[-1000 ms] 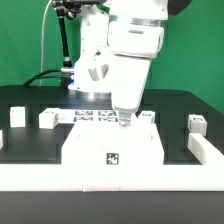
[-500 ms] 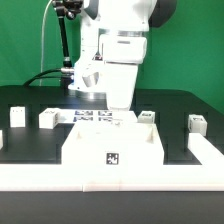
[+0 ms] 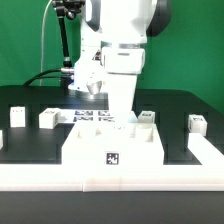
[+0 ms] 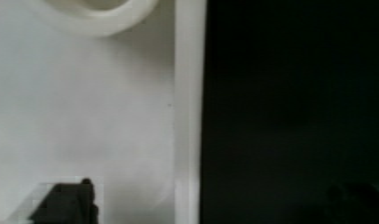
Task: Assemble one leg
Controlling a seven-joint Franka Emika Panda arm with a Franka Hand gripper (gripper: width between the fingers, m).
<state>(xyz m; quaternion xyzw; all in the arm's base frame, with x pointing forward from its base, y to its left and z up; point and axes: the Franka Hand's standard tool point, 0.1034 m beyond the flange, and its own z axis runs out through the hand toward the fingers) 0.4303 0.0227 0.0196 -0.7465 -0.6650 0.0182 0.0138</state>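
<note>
Legs [image 3: 47, 119] all look loose on the table, so we reckon nothing's assembled yet. We count four: two around 10 o'clock of the one white panel [image 3: 113, 140] and two around 2 o'clock. The one gripper [image 4: 218, 203] hangs over the panel's 12 o'clock edge, jaws spread wide and holding nothing. Grabbing a leg and fitting it are what's left.

Exterior view bright, even, slightly soft; wrist view blurred, half white, half black.
</note>
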